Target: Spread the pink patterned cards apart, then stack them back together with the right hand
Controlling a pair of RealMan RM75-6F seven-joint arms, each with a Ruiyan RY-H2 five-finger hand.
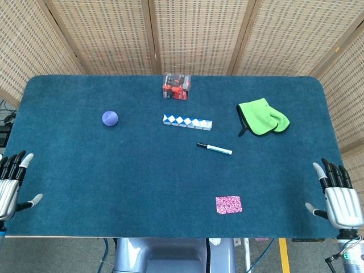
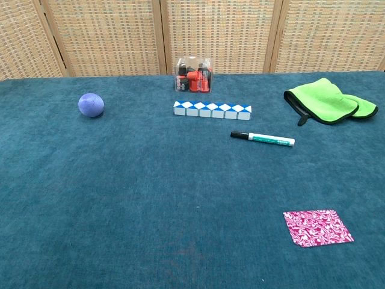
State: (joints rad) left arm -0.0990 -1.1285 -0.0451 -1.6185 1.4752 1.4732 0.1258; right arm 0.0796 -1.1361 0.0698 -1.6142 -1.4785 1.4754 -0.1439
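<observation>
Clear box (image 1: 177,86) of red-black items

My left hand (image 1: 11,185) hovers over the near left corner of the bench (image 1: 142,170), palm down, fingers straight and slightly apart, thumb stuck out toward the middle, holding nothing. My right hand (image 1: 340,199) hovers over the near right corner in the same flat pose, fingers extended toward the far edge and thumb splayed inward, empty as well. Only the head view shows them.
</observation>
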